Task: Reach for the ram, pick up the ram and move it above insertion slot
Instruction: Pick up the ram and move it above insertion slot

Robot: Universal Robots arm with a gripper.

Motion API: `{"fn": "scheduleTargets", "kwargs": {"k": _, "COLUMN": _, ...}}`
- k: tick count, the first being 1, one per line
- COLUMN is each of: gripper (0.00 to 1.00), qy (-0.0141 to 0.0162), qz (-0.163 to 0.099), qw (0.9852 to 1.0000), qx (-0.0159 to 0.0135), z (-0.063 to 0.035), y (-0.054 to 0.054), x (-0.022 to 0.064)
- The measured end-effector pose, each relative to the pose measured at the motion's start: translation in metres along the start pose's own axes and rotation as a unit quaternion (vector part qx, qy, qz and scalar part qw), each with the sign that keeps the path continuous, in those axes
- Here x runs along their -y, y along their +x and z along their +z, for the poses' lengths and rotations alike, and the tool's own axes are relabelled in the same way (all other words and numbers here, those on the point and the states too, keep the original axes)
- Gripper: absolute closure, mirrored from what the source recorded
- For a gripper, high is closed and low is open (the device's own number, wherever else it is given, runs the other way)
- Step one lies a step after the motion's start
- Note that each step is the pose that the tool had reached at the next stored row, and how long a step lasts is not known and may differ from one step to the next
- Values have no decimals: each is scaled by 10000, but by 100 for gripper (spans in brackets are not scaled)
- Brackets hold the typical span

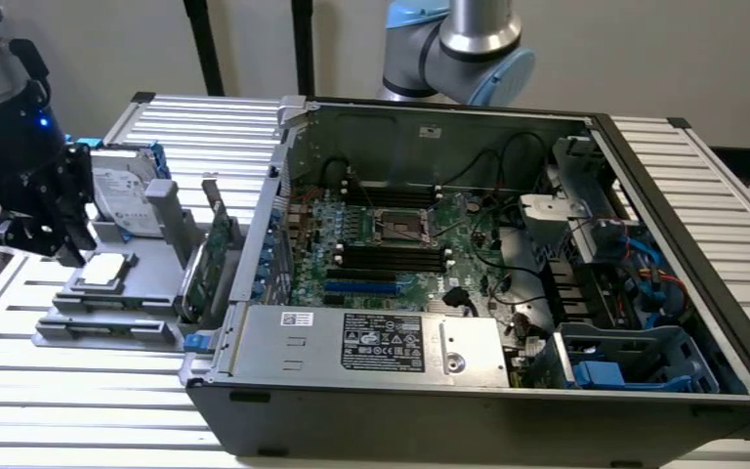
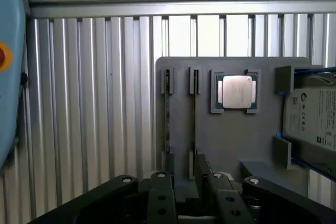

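Observation:
Two thin ram sticks stand on edge in the grey holder (image 2: 231, 140); they are the ram (image 2: 195, 114) and a second one (image 2: 167, 114) beside it. My gripper (image 2: 182, 176) hangs above the near end of these sticks, open, with nothing between its fingers (image 2: 160, 182). In the exterior view the gripper (image 1: 17, 234) sits at the exterior view's left, over the holder (image 1: 141, 283). The motherboard's black insertion slots (image 1: 389, 256) lie inside the open computer case (image 1: 349, 410), well away from the gripper.
A processor chip (image 2: 239, 92) and a silver hard drive (image 2: 315, 119) also sit on the holder. A taller green expansion card (image 1: 206, 264) stands between the holder and the case wall. Cables and drive cages fill the case's right side. Ribbed metal table (image 1: 62, 401) lies all around.

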State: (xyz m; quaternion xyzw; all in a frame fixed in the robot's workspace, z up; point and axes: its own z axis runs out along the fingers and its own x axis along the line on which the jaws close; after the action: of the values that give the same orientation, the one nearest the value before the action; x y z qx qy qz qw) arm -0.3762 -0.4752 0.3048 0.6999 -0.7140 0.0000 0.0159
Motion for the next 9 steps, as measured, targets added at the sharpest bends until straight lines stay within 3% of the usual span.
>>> {"fn": "scheduleTargets", "kwargs": {"k": 9, "gripper": 69, "qy": -1, "qz": 0, "qw": 10000, "qx": -1, "z": 164, "y": 43, "x": 4}}
